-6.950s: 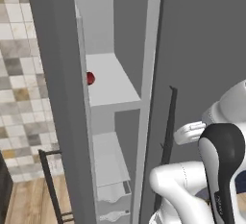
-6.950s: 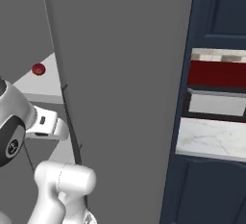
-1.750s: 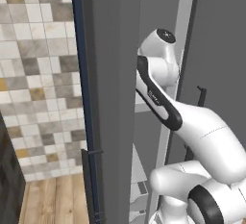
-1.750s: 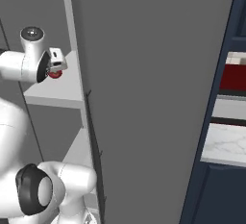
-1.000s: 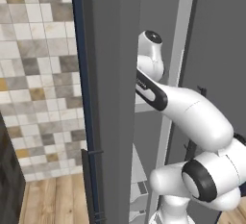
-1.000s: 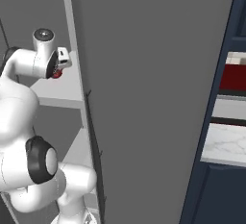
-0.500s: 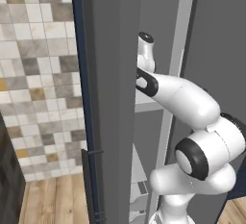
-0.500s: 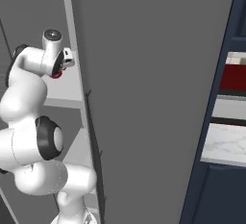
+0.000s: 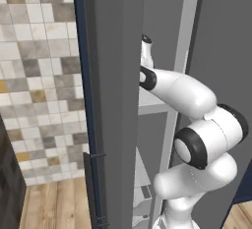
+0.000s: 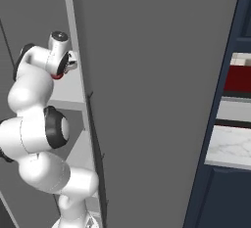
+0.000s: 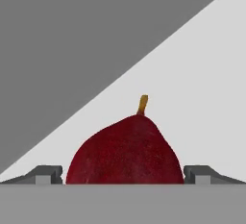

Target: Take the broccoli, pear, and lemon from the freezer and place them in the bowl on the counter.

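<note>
We see the freezer [image 9: 118,100] standing tall and grey, its door [image 10: 162,100] swung open so that the long dark vertical handle [image 10: 97,139] shows in the right base view. We see the white arm [image 10: 34,124] reaching up and into the compartment, at the level of a pale grey shelf [image 10: 68,92]. At the far right of the right base view we note a strip of the white marble worktop [image 10: 230,146] above navy blue cabinets [image 10: 220,193]. In the left base view, tiled wall [image 9: 39,75] lies to the left of the freezer. In the hand view, the tool [image 11: 124,172] has closed in, with one dark finger tip [image 11: 45,174] on each side of the pear [image 11: 126,151]; the tips press against the fruit. The pear, dark red with a short yellowish stem [image 11: 142,105] on top, rests on the shelf inside the freezer, between the tips. In the right base view a sliver of red shows just under the hand.
</note>
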Tool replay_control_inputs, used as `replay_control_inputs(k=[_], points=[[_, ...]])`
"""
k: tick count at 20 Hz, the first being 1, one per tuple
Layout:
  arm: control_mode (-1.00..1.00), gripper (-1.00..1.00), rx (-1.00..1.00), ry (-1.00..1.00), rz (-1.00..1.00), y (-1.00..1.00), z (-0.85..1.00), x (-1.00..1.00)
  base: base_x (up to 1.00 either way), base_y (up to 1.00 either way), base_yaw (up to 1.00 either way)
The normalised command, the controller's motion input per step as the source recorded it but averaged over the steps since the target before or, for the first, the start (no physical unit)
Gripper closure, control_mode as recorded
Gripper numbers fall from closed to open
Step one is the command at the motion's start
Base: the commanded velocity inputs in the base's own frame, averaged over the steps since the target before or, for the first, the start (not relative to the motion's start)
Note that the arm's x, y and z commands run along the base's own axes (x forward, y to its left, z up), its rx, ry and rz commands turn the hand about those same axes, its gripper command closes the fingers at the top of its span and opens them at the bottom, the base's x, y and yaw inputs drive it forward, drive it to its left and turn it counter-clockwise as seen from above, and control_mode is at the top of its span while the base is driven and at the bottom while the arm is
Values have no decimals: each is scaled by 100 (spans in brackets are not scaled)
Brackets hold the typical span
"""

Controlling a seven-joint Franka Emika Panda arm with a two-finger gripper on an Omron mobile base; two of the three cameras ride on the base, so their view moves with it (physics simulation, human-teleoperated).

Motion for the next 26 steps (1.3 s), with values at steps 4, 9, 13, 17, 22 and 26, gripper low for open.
replay_control_inputs(k=[4,9,13,17,22,26], points=[[-100,100,0,1,2,1,-26,7,0,0,0],[-100,100,0,-3,-2,-7,-7,-16,0,0,0],[-100,100,0,-5,-10,-1,0,-47,0,0,0],[-100,100,0,-4,-17,0,1,-34,0,0,0],[-100,100,0,-2,-19,-24,10,-34,0,0,0],[-100,100,0,0,-7,-50,24,-47,0,0,0]])
